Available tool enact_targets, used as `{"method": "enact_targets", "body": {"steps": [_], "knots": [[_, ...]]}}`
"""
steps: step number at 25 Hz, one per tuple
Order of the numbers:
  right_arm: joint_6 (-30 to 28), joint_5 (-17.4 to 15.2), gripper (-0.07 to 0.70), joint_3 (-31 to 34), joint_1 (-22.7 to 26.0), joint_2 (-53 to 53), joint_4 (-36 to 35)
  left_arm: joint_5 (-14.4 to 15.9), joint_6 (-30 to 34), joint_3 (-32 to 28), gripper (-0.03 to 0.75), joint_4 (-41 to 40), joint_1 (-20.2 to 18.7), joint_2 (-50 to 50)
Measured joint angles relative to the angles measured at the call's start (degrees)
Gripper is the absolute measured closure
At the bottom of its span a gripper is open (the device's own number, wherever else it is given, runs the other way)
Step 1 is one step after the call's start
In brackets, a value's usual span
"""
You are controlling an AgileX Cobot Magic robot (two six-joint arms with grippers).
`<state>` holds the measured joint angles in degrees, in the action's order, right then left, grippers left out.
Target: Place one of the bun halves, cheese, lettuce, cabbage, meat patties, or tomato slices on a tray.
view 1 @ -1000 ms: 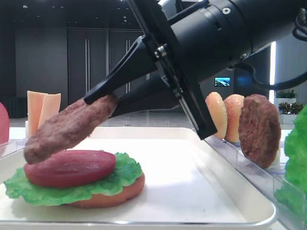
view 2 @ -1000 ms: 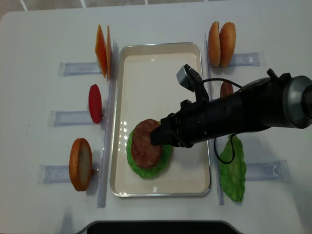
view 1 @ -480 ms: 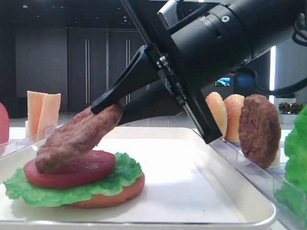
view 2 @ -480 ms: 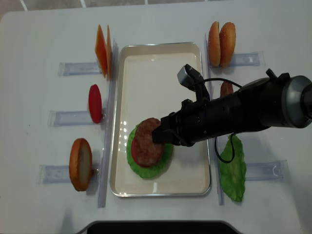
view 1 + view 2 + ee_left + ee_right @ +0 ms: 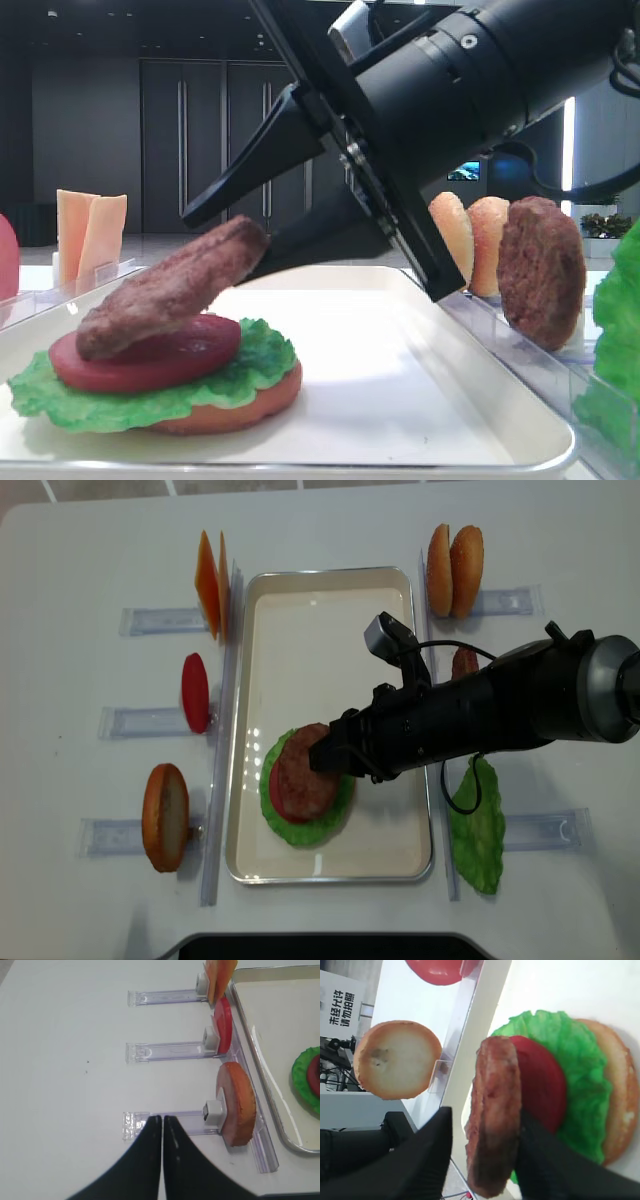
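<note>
White tray (image 5: pixel 480 400): patty (image 5: pixel 170 285) tilted on tomato (image 5: pixel 150 352) between parted right gripper (image 5: pixel 235 235) jaws

Four bun halves (image 5: pixel 166 817): two upright at top right, one at lower left, one under the stack. Two meat patties (image 5: pixel 303 768), two tomato slices (image 5: pixel 195 692), two lettuce pieces (image 5: pixel 478 827), two cheese slices (image 5: pixel 207 583), one tray (image 5: pixel 330 600), six clear holders (image 5: pixel 160 620).

Exhibition or demonstration hall: dark panelled doors (image 5: pixel 180 145) at upper left, a lit screen (image 5: pixel 463 170) at right, white desk (image 5: pixel 90 560) bearing clear holders (image 5: pixel 165 1052).
</note>
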<state>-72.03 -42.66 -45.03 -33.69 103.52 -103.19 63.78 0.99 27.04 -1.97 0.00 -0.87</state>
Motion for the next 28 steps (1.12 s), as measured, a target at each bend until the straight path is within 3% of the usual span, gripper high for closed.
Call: {"method": "enact_targets", "body": {"steps": [4, 7, 11, 18, 28], "knots": [[0.0, 1.7, 0.190, 0.0, 0.0, 0.0, 0.0, 0.0, 0.0, 0.0, 0.716, 0.0, 0.0, 0.0], [-1.3, 3.4, 0.118, 0.0, 0.0, 0.0, 0.0, 0.0, 0.0, 0.0, 0.716, 0.0, 0.0, 0.0], [-4.0, 6.7, 0.099, 0.0, 0.0, 0.0, 0.0, 0.0, 0.0, 0.0, 0.716, 0.0, 0.0, 0.0], [-5.8, 17.4, 0.097, 0.0, 0.0, -0.1, 4.7, 0.0, 0.0, 0.0, 0.716, 0.0, 0.0, 0.0], [-3.9, 19.4, 0.112, -1.0, 0.0, -11.2, 10.5, 0.0, 0.0, 0.0, 0.716, 0.0, 0.0, 0.0]]}}
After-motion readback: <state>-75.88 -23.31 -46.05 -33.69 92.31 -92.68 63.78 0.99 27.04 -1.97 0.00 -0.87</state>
